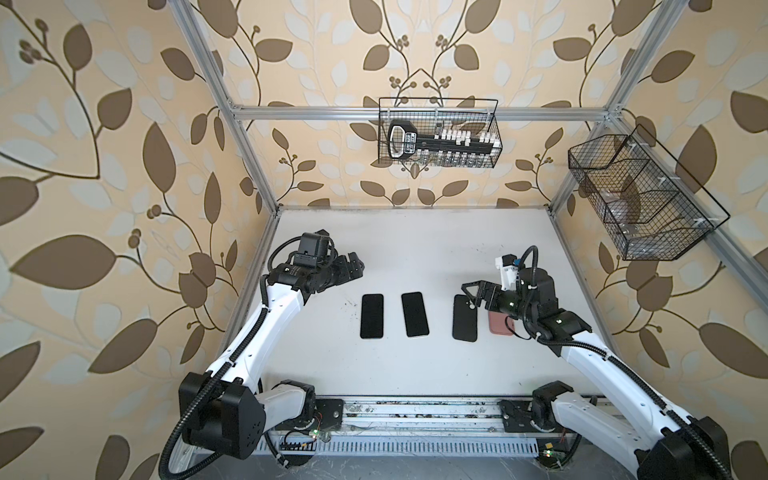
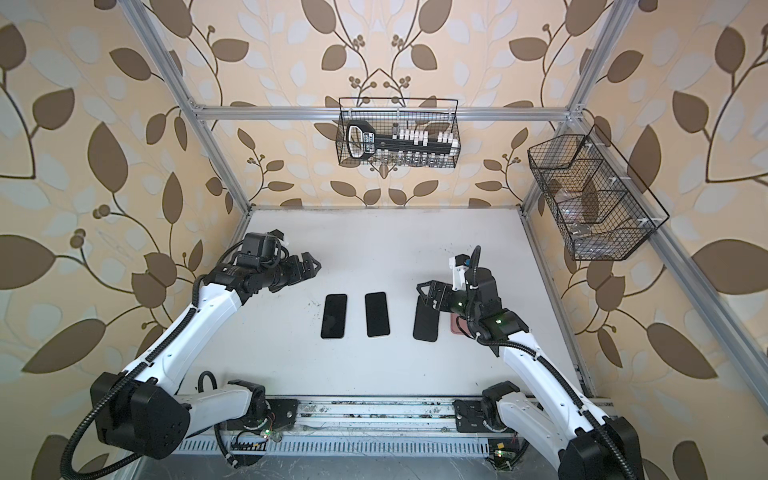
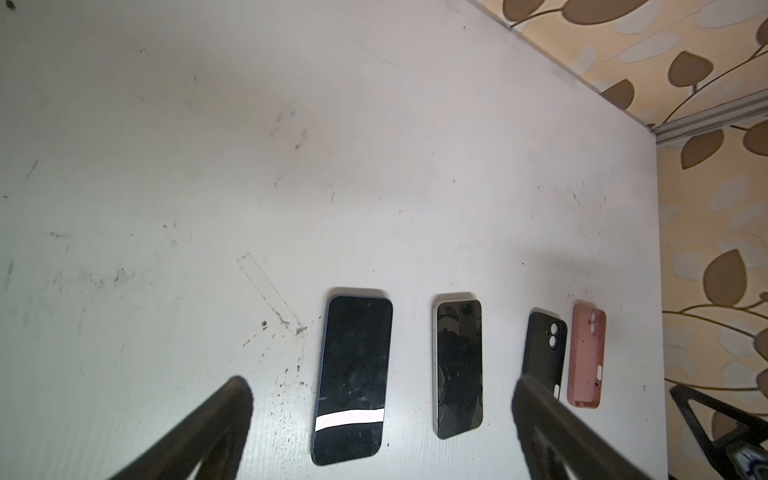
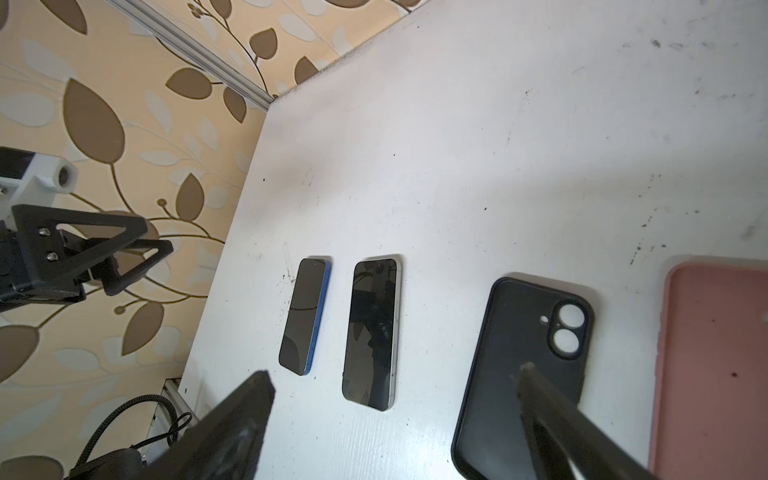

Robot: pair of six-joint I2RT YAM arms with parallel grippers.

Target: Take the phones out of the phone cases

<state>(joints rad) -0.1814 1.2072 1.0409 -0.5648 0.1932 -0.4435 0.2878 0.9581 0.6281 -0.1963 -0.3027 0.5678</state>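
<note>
the right arm stretches high over the black case [image 1: 464, 322], right gripper [image 1: 467, 293] at its far end, jaws spread and empty. the left arm is bent, left gripper [image 1: 360, 266] well left of the case, jaws spread. the blue-edged phone [image 1: 372, 316] and silver-edged phone [image 1: 414, 314] lie flat on the counter [image 1: 415, 249] left of the case, and the pink case [image 3: 587, 353] lies just right of it.

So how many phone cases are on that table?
2. In both top views the black case is third from the left in the row on the table; the pink case lies beside it at the right end, partly covered by the right arm.
</note>
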